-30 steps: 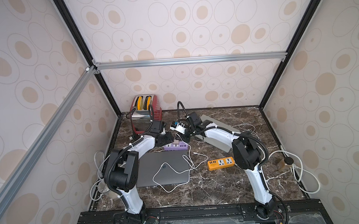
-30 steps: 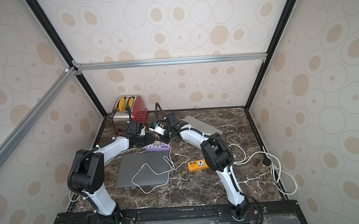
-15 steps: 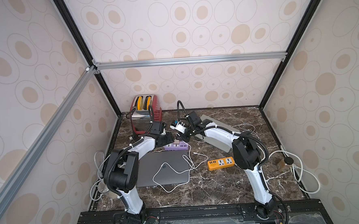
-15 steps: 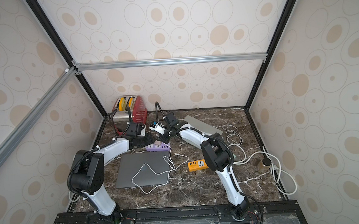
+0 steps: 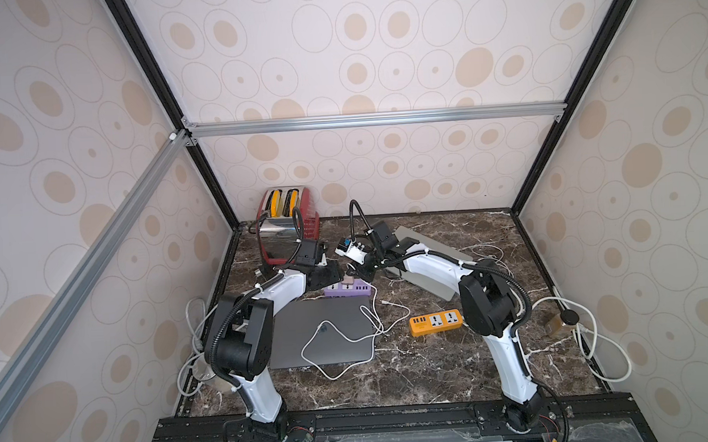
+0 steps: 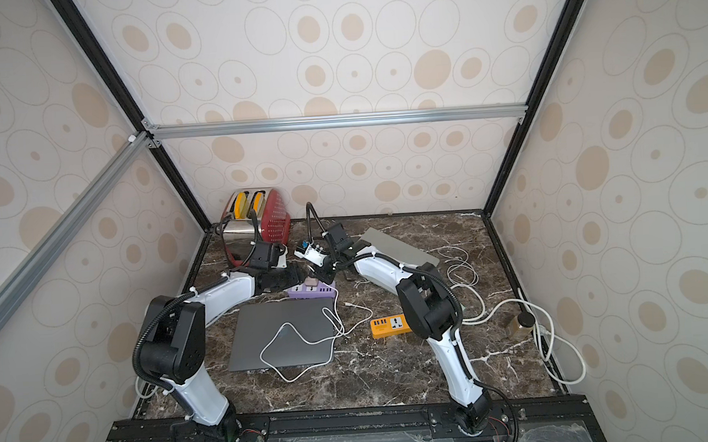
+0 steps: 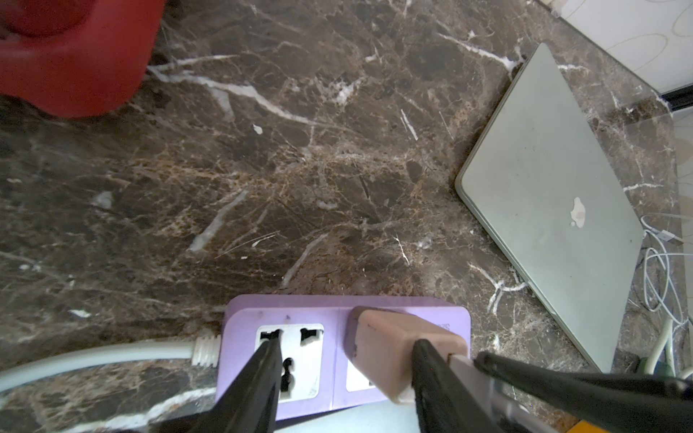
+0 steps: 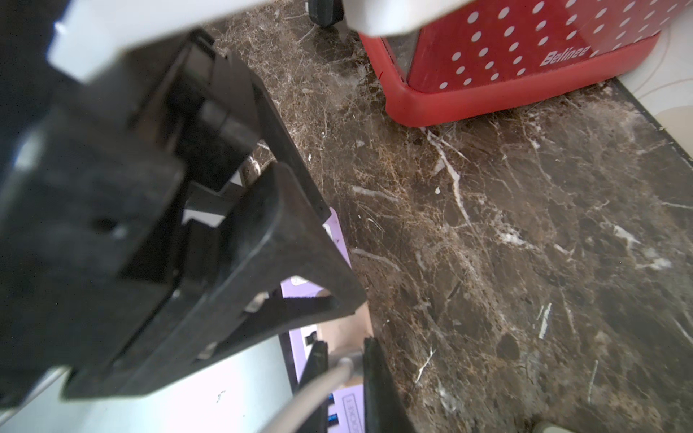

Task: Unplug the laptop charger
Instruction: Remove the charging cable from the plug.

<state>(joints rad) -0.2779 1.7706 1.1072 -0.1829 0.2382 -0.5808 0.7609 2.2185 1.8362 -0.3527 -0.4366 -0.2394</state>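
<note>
About midway between the front and back of the table [image 5: 435, 371], left of its middle, lies the purple strip [image 7: 337, 311], one of two power strips. It has two sockets: one is empty, and the single charger [image 7: 386, 348], a pale pinkish block, sits plugged into the other. In both top views the charger [image 5: 348, 279] shows between the two grippers.

Both arms reach to this spot. The left gripper [image 7: 345, 341] has its fingers [image 7: 262, 375] moderately spread and clamps nothing. One tip rests on the empty socket and the other lies against the charger's side. The right gripper [image 8: 345, 343] has its fingers [image 8: 375, 375] narrow, pinched on the cord [image 8: 343, 365] just where it enters the charger.

The orange strip [image 5: 436, 321] lies apart, nearer the table's front, with nothing plugged in.

Two laptops are on the table, both closed. The dark laptop [image 5: 304, 337] lies just in front of the purple strip, toward the left edge, and one looped cable [image 5: 333, 335] crosses its lid. The silver laptop [image 7: 543, 180] lies askew nearer the back edge, partly under the right arm.

One red toaster [image 5: 286, 229] stands in the back left corner. One jar [image 5: 561, 321] stands at the right edge, with a thick cable [image 5: 591, 342] curling beside it. Thin white wires [image 5: 487, 256] tangle near the silver laptop; how many, I cannot tell.
</note>
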